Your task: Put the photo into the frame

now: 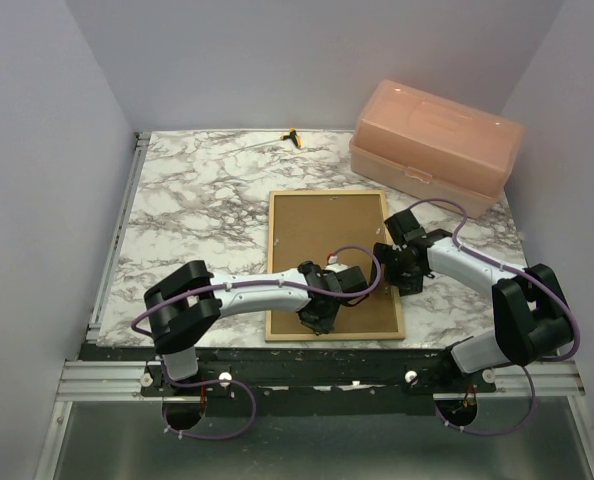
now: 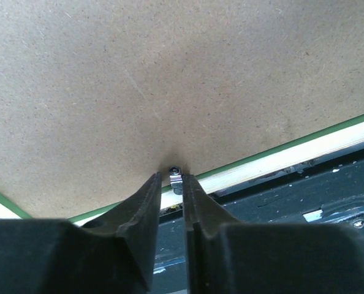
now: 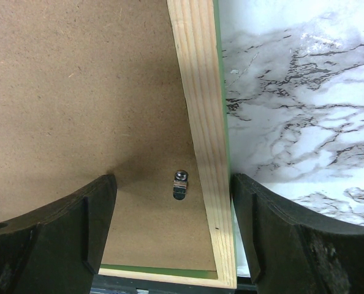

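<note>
The frame point(image 1: 327, 194) lies back up on the marble table, bare wood rails showing, with the brown hardboard backing point(image 1: 327, 240) set inside it. The photo is out of view. My left gripper point(image 1: 317, 322) is at the near rail point(image 2: 292, 156), its fingers nearly together around a small metal clip point(image 2: 175, 177) at the backing's edge. My right gripper point(image 1: 389, 268) is open, its fingers either side of the right rail point(image 3: 200, 92) and another metal clip point(image 3: 179, 185) on the backing point(image 3: 78, 92).
A pink plastic box point(image 1: 435, 145) stands at the back right, close behind the frame's far right corner. A small yellow and black object point(image 1: 293, 135) lies at the table's far edge. The table's dark near edge point(image 1: 327, 360) runs just below the frame.
</note>
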Tool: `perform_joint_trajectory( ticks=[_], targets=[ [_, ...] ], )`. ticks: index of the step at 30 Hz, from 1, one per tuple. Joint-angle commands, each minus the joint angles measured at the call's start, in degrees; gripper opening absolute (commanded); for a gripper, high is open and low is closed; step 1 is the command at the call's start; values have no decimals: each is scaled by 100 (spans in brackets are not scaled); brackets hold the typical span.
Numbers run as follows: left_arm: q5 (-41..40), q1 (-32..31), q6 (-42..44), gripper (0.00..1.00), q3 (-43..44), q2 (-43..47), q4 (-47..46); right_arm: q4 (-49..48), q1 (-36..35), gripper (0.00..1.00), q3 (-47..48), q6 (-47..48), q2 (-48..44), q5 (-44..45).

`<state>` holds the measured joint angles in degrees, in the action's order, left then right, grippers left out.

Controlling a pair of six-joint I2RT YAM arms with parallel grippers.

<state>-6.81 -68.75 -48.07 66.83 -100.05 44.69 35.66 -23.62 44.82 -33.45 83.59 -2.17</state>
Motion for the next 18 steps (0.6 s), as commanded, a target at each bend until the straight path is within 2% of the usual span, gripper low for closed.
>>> perform_joint_trajectory(
  ticks=[1,6,12,14,17,18],
  targets=[
    [-309,11,-22,18,-43,-250,512,-147,8,82,-139,-94,138,5],
    [-451,95,-84,8,-33,-239,594,-153,7,82,-140,-93,156,15],
    [-818,151,-132,8,107,-278,977,-148,7,81,-157,-127,199,85],
    [-859,166,-82,7,111,-300,1021,-127,6,75,-151,-151,226,155],
    [-869,218,-13,6,55,-292,991,-133,10,54,-178,-203,267,200],
    [-836,221,26,6,24,-277,937,-146,7,52,-191,-206,292,346]
  ],
)
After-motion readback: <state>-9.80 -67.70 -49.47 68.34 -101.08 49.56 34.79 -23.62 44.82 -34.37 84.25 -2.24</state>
